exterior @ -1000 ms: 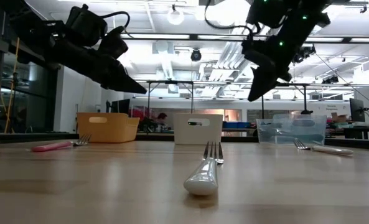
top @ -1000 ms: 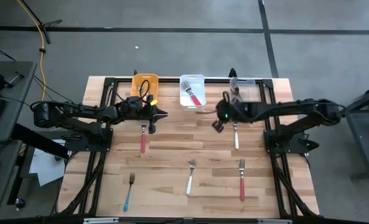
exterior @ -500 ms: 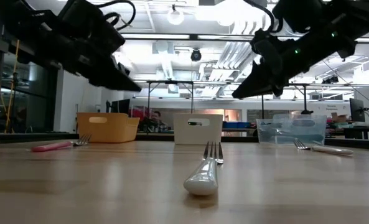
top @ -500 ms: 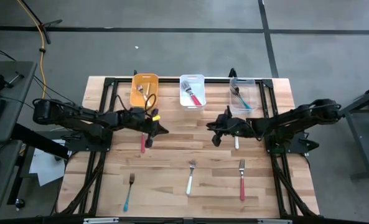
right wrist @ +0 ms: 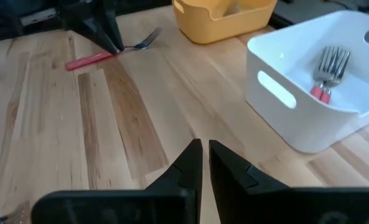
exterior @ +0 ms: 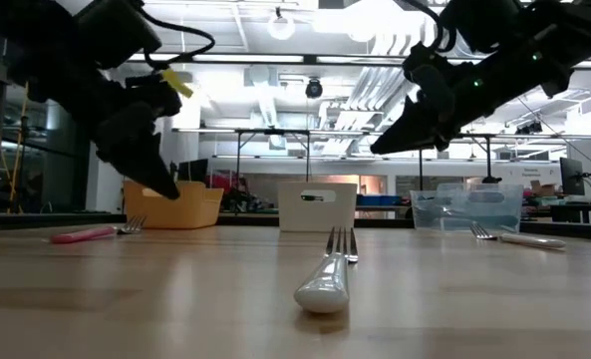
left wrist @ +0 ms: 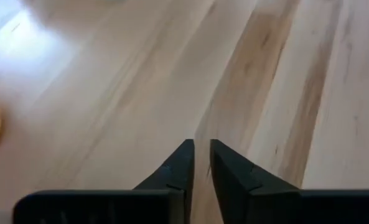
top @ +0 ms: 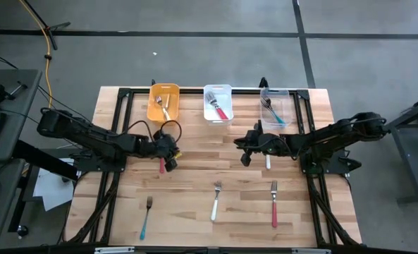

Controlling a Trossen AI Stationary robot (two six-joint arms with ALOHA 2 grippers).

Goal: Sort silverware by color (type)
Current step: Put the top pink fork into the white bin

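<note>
My left gripper (top: pixel 168 164) hangs low, tips angled down beside the red fork (top: pixel 162 165) near the yellow bin (top: pixel 163 103), fingers (left wrist: pixel 179 167) a narrow slit apart, nothing between them. My right gripper (top: pixel 245 156) hovers mid-table, arm stretched flat, fingers (right wrist: pixel 185 164) almost together, empty; a white fork (top: pixel 268 161) lies just beside it. More forks wait near the front edge.
</note>
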